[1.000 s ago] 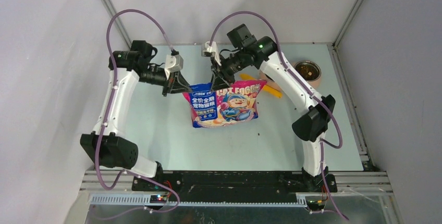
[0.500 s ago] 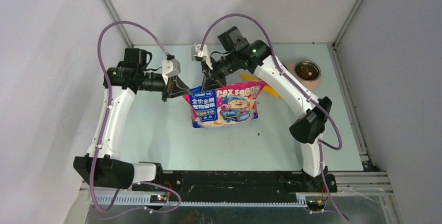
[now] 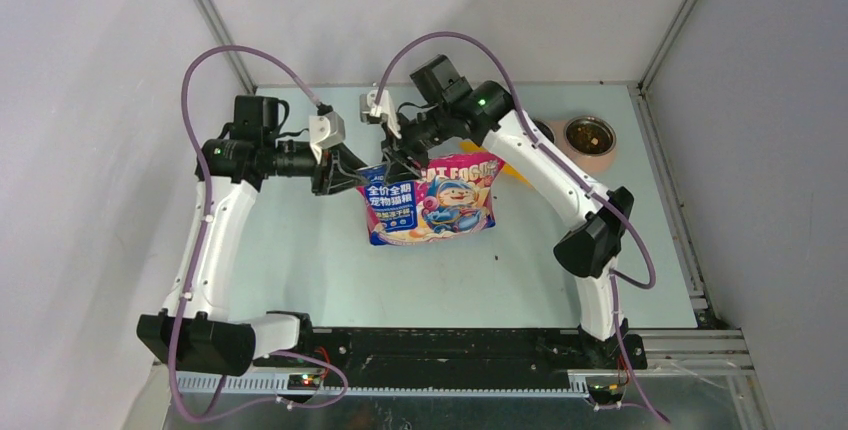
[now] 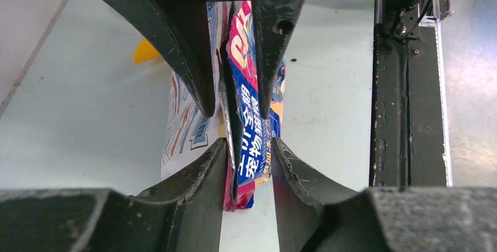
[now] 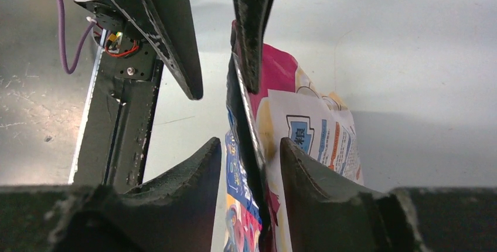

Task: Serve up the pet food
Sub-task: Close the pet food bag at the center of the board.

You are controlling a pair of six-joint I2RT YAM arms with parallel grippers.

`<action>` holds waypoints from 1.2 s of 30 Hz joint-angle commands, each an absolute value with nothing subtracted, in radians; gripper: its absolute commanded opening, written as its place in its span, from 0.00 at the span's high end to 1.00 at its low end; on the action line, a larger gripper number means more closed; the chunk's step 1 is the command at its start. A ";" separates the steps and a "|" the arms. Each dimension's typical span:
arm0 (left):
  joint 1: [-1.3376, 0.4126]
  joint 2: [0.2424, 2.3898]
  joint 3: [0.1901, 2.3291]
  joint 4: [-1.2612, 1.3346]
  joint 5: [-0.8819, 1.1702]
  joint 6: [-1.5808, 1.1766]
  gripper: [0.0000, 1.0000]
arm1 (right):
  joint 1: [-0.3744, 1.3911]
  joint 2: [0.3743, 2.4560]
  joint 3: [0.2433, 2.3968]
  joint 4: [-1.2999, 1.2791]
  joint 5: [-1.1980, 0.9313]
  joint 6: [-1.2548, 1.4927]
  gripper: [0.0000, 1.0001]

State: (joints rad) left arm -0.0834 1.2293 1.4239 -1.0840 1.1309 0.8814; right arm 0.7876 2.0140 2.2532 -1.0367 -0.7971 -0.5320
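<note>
While left fingers [image 4: 176, 41] and right fingers [image 5: 158, 29] stand ajar astride the bag [image 3: 430, 205], a scoop [image 4: 143, 53] lies behind.

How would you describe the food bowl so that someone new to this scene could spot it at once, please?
Start at the pale table and go to its far right corner, beyond the right arm. There sits a round metal bowl holding brown kibble. It is the only round, shiny thing in full view; the colourful printed bag is mid-table.
</note>
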 commanded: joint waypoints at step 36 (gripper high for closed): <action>-0.162 1.228 1.357 -0.852 1.020 0.714 0.99 | 0.759 2.003 2.285 -0.972 -0.957 -0.418 1.00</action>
